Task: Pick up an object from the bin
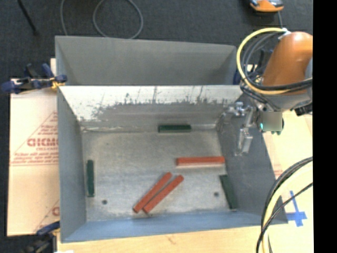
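In the grey metal bin [147, 62], six slim bars lie flat and scattered as loose stock. Nearest the front, two orange bars [158, 193] rest slantwise side by side, touching along their length, which would likely make it awkward to lift one alone. At the front right, a dark green bar [227, 191] lies close along the foot of the right wall. A second green bar [90, 177] lies the same way along the left wall. Both sit so close to the metal that a grip across them looks cramped.

Farther in, a single orange bar [200, 162] lies crosswise on open floor, apart from the others and free on both long sides. It is probably the easiest pick. The gripper [243, 147] hangs just beyond this bar's right end, close to the right wall, on the arm [284, 62] reaching in from that side. Whether it is open or closed cannot be told, and its height above the floor is unclear. The pick looks not yet made. At the far end, a third green bar [174, 128] lies along the back wall.
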Motion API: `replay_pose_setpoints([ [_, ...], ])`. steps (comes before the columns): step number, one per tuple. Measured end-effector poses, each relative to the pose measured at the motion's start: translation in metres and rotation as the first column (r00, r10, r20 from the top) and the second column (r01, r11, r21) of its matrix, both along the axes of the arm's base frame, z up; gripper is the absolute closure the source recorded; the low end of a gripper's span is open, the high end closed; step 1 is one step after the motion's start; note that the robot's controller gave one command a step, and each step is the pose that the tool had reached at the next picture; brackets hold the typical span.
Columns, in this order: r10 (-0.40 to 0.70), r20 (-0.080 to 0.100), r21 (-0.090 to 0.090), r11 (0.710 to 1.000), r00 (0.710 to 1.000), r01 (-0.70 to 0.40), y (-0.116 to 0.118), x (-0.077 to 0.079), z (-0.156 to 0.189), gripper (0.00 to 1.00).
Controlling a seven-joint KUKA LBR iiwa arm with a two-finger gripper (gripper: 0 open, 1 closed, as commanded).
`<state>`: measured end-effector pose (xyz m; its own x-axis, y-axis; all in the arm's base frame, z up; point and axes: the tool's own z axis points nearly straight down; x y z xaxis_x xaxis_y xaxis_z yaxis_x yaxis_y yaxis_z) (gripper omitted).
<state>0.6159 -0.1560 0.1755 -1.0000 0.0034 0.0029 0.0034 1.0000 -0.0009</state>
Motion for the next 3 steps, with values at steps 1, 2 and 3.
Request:
replay_pose_setpoints([
  [1, 0.141, 0.002, 0.001, 0.990, 0.990, -0.141, 0.029, -0.042, -0.103, 0.00],
  [2, 0.143, 0.009, -0.003, 0.990, 0.990, -0.143, 0.028, -0.039, -0.099, 1.00],
  [3, 0.195, 0.016, -0.006, 0.981, 0.981, -0.195, 0.025, -0.024, 0.021, 1.00],
])
